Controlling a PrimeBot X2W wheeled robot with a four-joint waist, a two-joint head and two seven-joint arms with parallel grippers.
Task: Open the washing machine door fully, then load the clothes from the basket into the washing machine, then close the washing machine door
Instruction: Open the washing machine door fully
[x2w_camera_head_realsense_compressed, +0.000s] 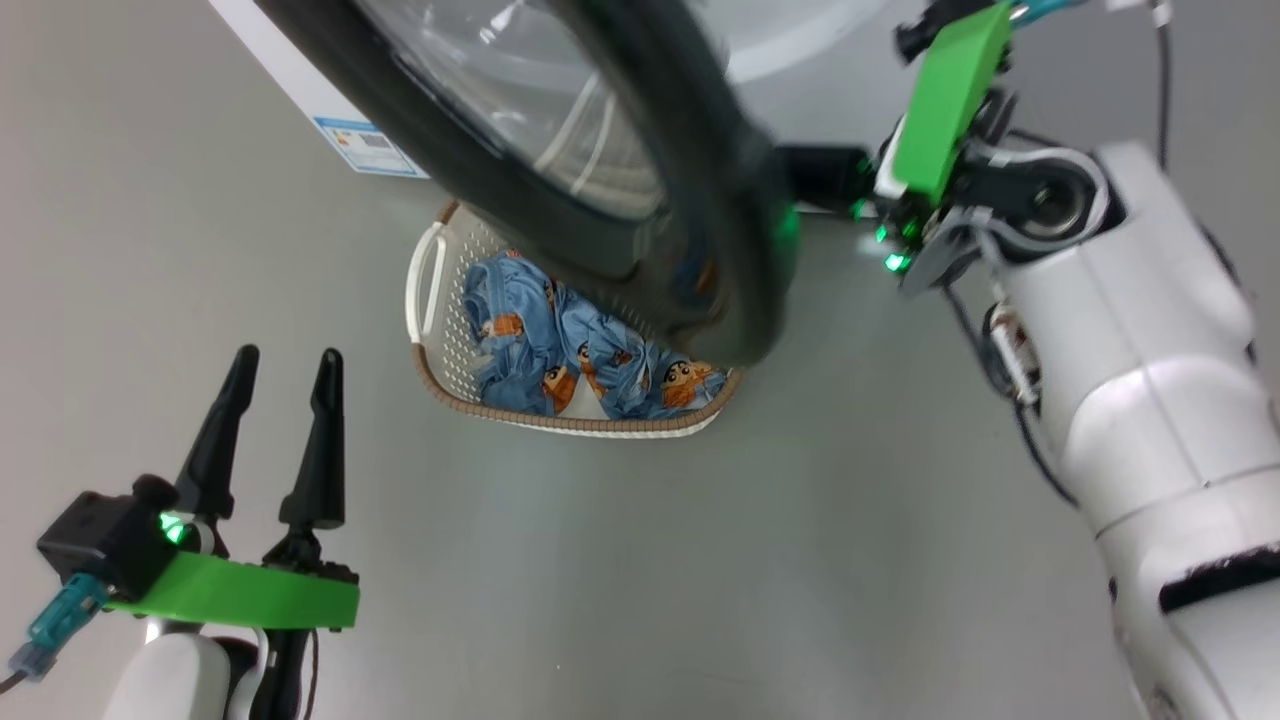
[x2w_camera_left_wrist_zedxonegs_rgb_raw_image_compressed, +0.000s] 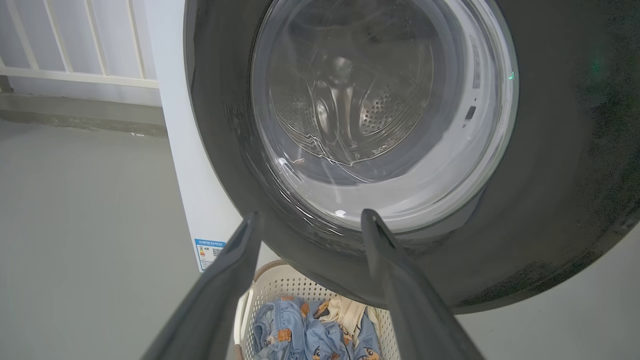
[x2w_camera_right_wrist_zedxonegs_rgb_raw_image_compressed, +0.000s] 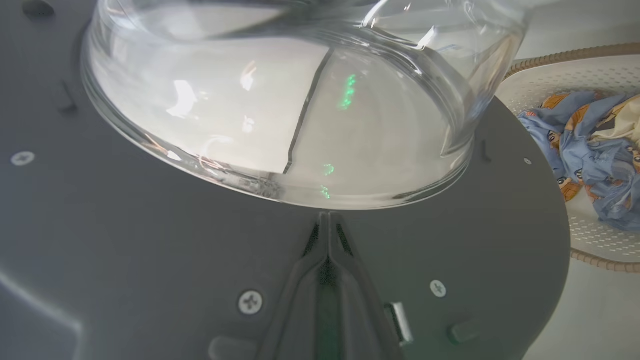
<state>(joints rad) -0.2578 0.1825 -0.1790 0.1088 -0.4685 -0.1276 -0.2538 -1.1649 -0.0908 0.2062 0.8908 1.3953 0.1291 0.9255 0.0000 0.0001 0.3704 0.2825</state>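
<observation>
Door: the door (x2w_camera_head_realsense_compressed: 690, 200) is part open, hanging over the basket (x2w_camera_head_realsense_compressed: 560, 422).
Right gripper (x2w_camera_right_wrist_zedxonegs_rgb_raw_image_compressed: 327, 220): fingers together, tips on the door's inner face just below the glass; the nearer arm for pushing.
Left gripper (x2w_camera_head_realsense_compressed: 285, 360): fingers apart, empty, well clear.
Clothes (x2w_camera_head_realsense_compressed: 560, 350): in the basket, partly under the door's edge.
Room: bare floor around.

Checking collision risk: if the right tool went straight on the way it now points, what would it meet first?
The glass bowl of the washing machine door: the shut right tool points at its edge, seemingly very close, though depth is unclear.
</observation>
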